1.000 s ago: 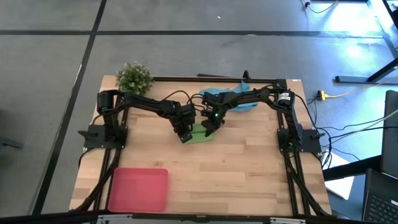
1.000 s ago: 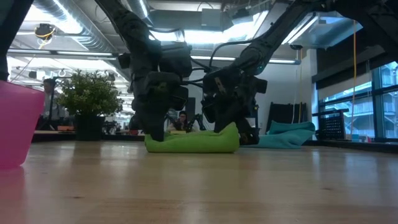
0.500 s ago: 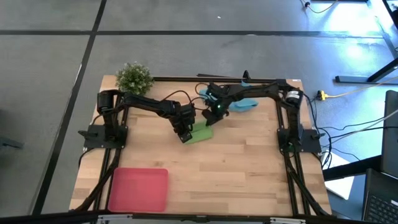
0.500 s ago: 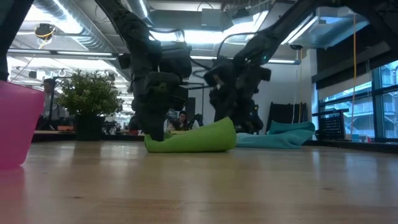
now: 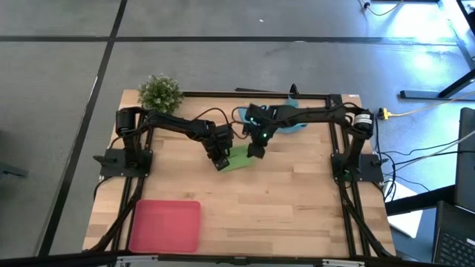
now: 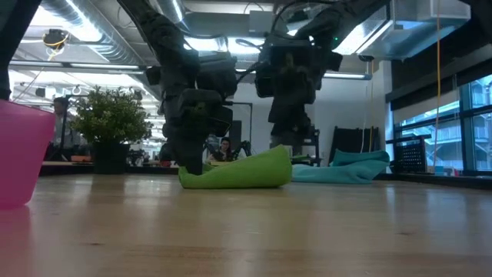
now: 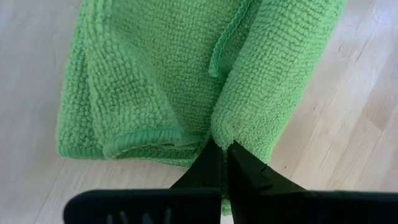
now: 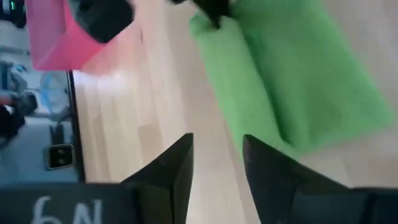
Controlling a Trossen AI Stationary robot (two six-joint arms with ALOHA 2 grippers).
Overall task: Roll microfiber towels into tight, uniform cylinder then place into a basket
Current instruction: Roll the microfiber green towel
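The lime green towel (image 5: pixel 239 157) lies partly rolled on the table's middle, its right end (image 6: pixel 273 163) standing higher than its left. My left gripper (image 5: pixel 220 161) is shut at the towel's left end. My right gripper (image 6: pixel 288 140) hangs open just above the towel's right end and touches nothing; its wrist view looks down on the green towel (image 8: pixel 298 81). The light blue towel (image 5: pixel 288 121) lies bunched at the table's far side. The red basket (image 5: pixel 165 225) sits at the near left corner. My left gripper pinches the left end of the towel's rolled fold (image 7: pixel 225 132) between its two fingertips. The fingers slant down onto it from the table's left side. The towel rests on the table, and its loose hem (image 7: pixel 219 56) lies on top beside the roll.
A small green plant (image 5: pixel 159 93) stands at the far left corner. The black frame rail (image 5: pixel 245 94) runs along the far edge, close behind the blue towel. Bare wood (image 5: pixel 297 200) spreads between the green towel and the near edge, right of the basket.
My right gripper has opened, let go of the green towel's right end, risen clear above it and rolled its wrist. The towel's right end has sprung up and loosened; its left end has stayed in my left gripper.
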